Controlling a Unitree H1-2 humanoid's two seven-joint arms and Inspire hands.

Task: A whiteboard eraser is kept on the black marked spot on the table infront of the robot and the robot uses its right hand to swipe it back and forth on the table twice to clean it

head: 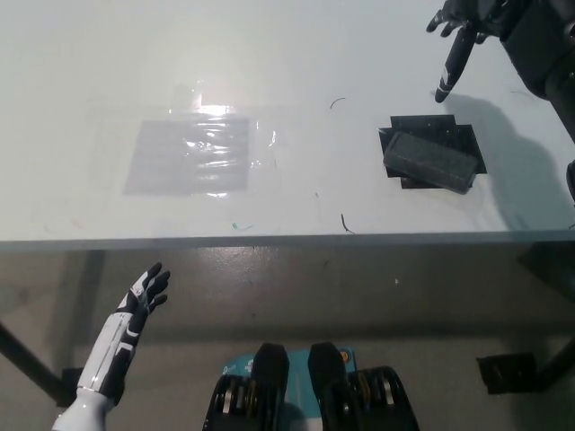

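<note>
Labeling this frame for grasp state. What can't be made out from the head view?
- Right hand: cut off by the top edge, so only some fingers show above the eraser.
- Black marked spot: its middle is covered by the eraser.
- Table pen marks: too small to read.
- Left hand: below the table edge, blurred.

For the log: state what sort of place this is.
Probably a robot test bench: a plain white table, a whiteboard eraser on a black marked spot, and a taped clear sheet.
</note>
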